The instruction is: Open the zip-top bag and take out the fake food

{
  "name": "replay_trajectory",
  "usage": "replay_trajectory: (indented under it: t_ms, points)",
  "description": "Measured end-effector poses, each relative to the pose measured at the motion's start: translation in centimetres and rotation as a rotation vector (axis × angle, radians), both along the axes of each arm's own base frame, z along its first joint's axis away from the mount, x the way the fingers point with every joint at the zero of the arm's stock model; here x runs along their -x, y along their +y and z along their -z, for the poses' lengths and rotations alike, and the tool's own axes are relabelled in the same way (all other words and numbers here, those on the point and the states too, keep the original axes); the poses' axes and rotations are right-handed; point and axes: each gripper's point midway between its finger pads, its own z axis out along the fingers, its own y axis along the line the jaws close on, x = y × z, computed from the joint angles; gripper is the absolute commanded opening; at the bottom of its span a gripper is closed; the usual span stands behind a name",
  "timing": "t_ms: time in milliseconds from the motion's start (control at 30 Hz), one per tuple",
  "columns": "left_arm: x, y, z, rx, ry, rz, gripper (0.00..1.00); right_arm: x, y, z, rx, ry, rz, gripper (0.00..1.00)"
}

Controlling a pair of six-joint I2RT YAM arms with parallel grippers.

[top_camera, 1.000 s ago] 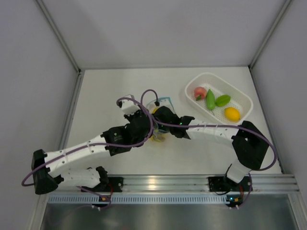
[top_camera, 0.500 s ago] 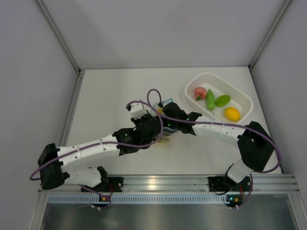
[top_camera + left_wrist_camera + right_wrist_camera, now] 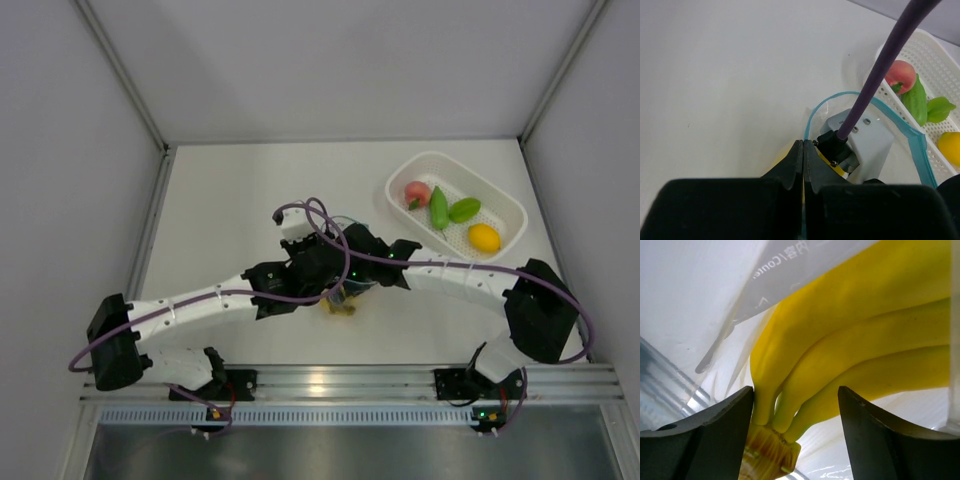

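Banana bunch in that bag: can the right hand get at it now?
Probably yes. The right hand, open, flanks the stem end of the banana bunch, seemingly inside the zip-top bag, whose rim the left hand pinches. Nothing obvious lies between.

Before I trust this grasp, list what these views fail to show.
Left wrist view: the right gripper is hidden behind its white housing in the mouth of the clear, blue-zipped plastic bag; the left gripper covers the pinched rim.
Right wrist view: the yellow plastic banana bunch runs off the frame's edges; finger contact is unclear.
Top external view: both grippers cover most of the bag.
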Motion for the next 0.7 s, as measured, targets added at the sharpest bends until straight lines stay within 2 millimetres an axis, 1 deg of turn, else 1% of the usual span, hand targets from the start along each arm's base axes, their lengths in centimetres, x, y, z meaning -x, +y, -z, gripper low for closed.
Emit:
replay_trajectory:
  t_ms: [133,200,267,433,533,600,633,700]
  points:
    - [-0.2,-0.1,0.0,-0.026,0.000,0.003,0.00,0.2,0.2,0.3,-0.005,-0.002,0.002,0.60]
    - [-0.2,-0.1,0.0,-0.031,0.001,0.004,0.00,0.1,0.2,0.4,-0.002,-0.013,0.013,0.60]
    - [-0.2,-0.2,0.0,-0.029,0.002,0.007,0.00,-0.3,0.0,0.5,0.016,-0.043,0.040,0.65]
    - [0.0,-0.6,-0.5,-0.015,0.008,0.042,0.00,-1.8,-0.7,0.7,0.042,-0.105,0.116,0.63]
    - [0.3,-0.8,-1.3,0.006,0.007,0.072,0.00,-3.2,-1.3,0.7,0.051,-0.132,0.169,0.63]
    - [0.5,-1.1,-2.0,0.019,0.006,0.097,0.00,-4.2,-1.5,0.7,0.045,-0.140,0.193,0.68]
    - [0.6,-1.2,-2.3,0.024,0.004,0.106,0.00,-4.6,-1.5,0.8,0.047,-0.139,0.195,0.73]
    - [0.7,-1.6,-3.4,0.033,-0.004,0.134,0.00,-5.4,-1.2,0.8,0.054,-0.139,0.186,0.75]
